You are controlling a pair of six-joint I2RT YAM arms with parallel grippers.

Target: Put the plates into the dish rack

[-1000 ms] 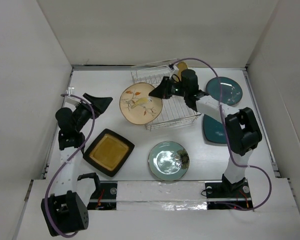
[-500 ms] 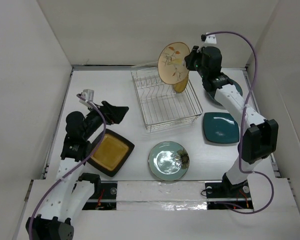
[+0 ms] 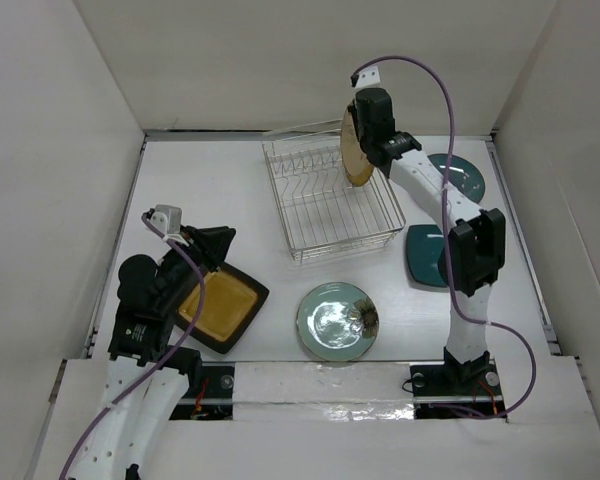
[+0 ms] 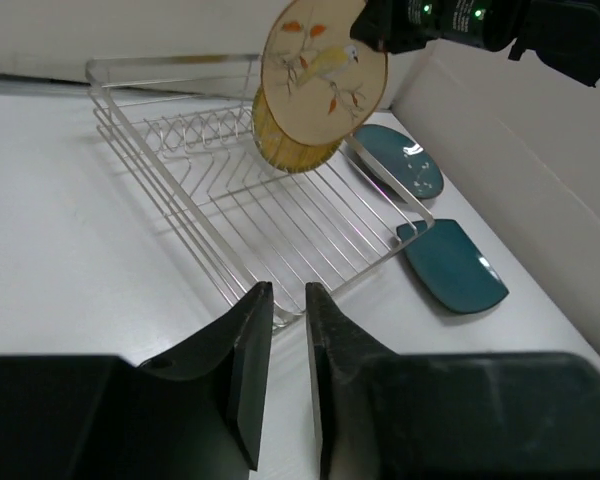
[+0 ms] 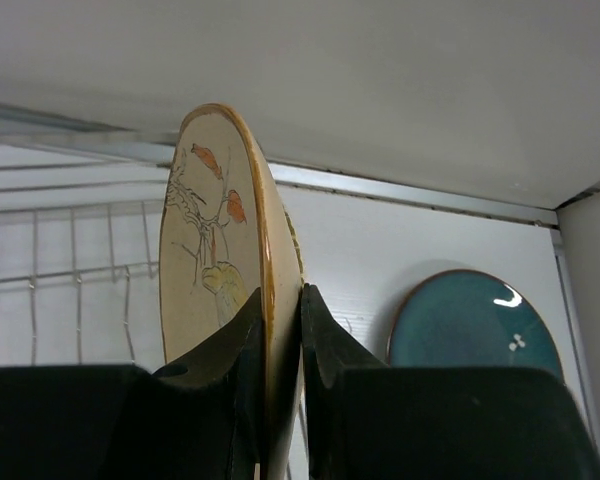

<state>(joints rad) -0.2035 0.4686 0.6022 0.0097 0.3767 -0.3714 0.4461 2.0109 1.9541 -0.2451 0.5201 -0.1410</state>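
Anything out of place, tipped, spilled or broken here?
Nothing stands out. The dish rack sits slightly skewed; the right gripper holds a cream plate upright over it. The mustard plate, green plate, round teal plate and square teal plate lie flat, unbroken.

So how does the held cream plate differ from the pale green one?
The cream plate is gripped on edge by the right gripper over the dish rack; the pale green plate lies flat on the table. The cream plate shows painted leaves; the pale green plate is glossy. Both are round.
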